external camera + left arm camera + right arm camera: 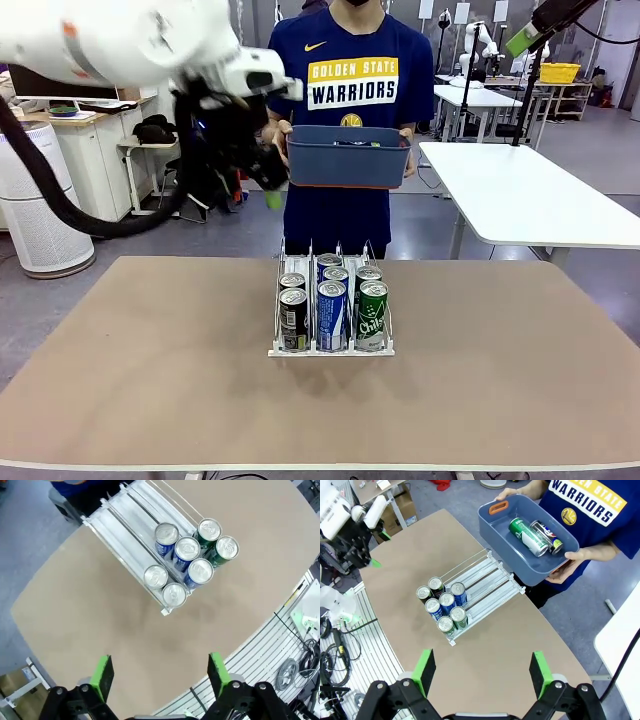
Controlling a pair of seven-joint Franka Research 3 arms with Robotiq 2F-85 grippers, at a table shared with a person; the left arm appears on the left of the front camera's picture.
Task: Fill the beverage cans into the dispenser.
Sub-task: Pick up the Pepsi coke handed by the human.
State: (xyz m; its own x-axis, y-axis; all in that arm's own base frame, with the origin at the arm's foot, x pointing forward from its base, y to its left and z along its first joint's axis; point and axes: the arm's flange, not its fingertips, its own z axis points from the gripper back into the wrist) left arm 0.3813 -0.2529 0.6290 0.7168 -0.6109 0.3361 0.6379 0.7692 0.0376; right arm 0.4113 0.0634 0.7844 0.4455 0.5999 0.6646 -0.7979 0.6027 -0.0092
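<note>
Dispenser [330, 351]: stands in the middle of the table [150, 380], low front lip toward the robot's side; the rear stretch of its lanes is bare.
Beverage cans [331, 315]: seven upright in the dispenser, packed against the front lip. Two black/silver in the left lane, three blue in the middle, two green in the right.
Bin [495, 527]: blue-grey, held up by the person [350, 120] beyond the table's far edge, a hand [572, 562] at each end.
Loose cans [527, 536]: two lying on their sides in the bin, one green, one silver and dark (print too small to read).
Left gripper [160, 675]: jaws spread wide, nothing between them; high above the table, left of the dispenser.
Right gripper [482, 672]: jaws spread wide, empty; high over the table.
</note>
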